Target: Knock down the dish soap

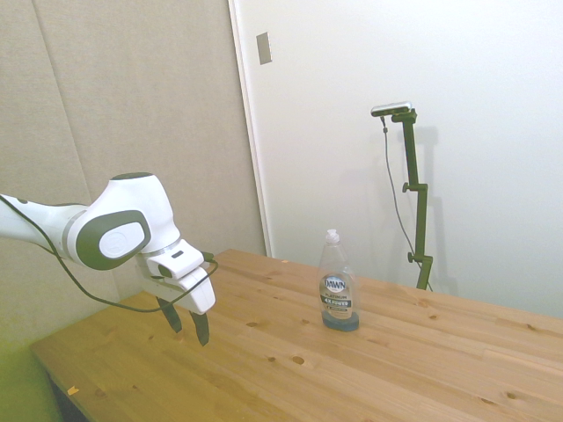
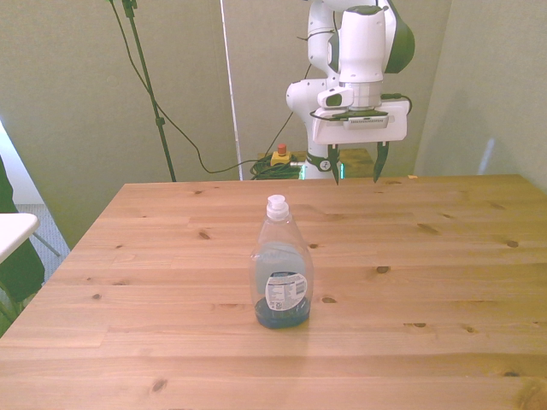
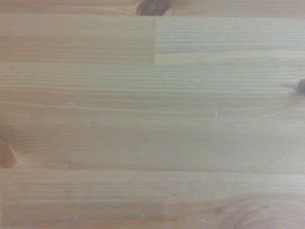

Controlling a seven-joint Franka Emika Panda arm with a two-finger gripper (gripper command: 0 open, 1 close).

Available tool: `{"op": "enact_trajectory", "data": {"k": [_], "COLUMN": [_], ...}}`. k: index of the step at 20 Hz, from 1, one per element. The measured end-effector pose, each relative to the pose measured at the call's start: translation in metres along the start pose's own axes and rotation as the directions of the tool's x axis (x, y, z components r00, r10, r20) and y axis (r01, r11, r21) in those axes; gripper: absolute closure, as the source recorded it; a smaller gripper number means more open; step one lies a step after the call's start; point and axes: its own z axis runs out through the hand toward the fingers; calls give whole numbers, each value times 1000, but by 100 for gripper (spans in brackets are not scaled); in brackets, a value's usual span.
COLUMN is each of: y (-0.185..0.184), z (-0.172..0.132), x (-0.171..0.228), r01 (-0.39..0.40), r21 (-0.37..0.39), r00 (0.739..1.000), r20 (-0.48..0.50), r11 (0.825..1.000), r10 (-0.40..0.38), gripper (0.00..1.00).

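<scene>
The dish soap (image 2: 282, 273) stands upright mid-table, well apart from my gripper (image 2: 355, 171), whose jaws hang apart above the far edge. I judge the approach comes next: descend, then sweep sideways into it.

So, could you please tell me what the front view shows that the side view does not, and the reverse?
Only the front view shows the bottle's back label and a yellow box with a red button and cables on the floor behind the table. Only the side view shows the blue Dawn label facing the camera and a grey plate on the wall. Both show the dish soap upright with a little blue liquid at its base, and the gripper apart from it, touching nothing.
</scene>
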Motion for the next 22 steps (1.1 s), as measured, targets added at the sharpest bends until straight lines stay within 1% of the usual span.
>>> {"op": "enact_trajectory", "data": {"k": [2, 4, 5, 10, 17, 22], "y": [0, 3, 6, 14, -1, -15], "z": [0, -3, -8, -26, -40, -39], "x": [1, 10, 19, 76, 150, 190], "r01": [-3, -21, -37, -114, -180, -218], "r21": [0, -2, -3, 3, 29, 40], "r00": [1000, 1000, 999, 993, 980, 969], "r20": [1, 2, -1, -36, -84, -112], "r11": [1000, 1000, 999, 994, 983, 975], "r10": [3, 21, 37, 114, 182, 221], "gripper": [0, 0, 100, 100, 100, 100]}}
